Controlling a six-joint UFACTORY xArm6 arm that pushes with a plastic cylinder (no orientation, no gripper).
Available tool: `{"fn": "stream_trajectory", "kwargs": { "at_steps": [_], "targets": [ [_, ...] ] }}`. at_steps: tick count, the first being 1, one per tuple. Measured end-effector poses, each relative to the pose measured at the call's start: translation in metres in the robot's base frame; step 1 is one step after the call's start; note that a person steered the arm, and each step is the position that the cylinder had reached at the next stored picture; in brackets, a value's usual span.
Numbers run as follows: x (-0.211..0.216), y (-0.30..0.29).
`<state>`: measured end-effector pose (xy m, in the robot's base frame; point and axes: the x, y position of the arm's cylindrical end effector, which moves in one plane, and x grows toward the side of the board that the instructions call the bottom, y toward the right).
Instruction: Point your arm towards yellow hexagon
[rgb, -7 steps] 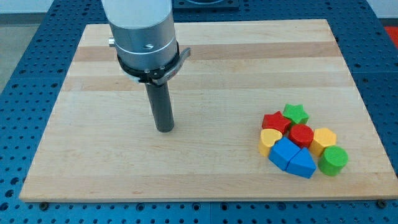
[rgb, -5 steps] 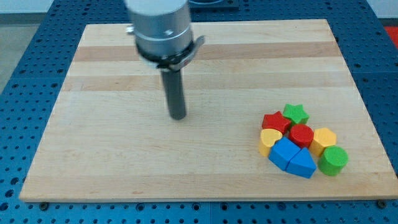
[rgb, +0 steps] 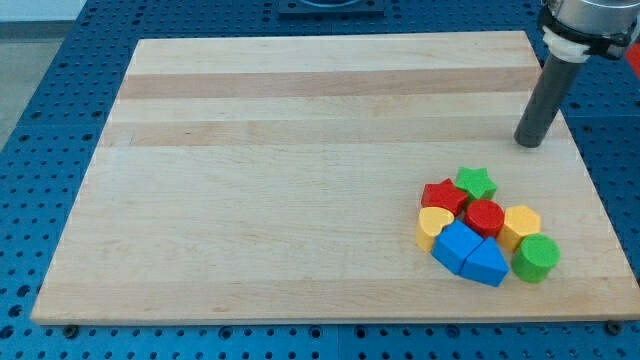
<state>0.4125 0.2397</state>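
Standing above the yellow hexagon (rgb: 521, 224), well apart from it, my tip (rgb: 529, 143) carries no claw. Approach judged incomplete: the hexagon sits beside the red cylinder (rgb: 485, 217).

The robot arm is entering from the upper right corner of the view, with only its pale metal collar and the dark rod below it showing. The rod is leaning slightly, its upper end toward the right, near the desk's right edge and closer to the far edge than the near one. My tip (rgb: 530, 143) is resting on the desk surface.
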Motion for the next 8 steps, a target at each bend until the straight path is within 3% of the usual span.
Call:
{"fn": "stream_trajectory", "kwargs": {
  "at_steps": [1, 4, 8],
  "targets": [
    [0.043, 0.028],
    [0.113, 0.055],
    [0.126, 0.04]
  ]
}}
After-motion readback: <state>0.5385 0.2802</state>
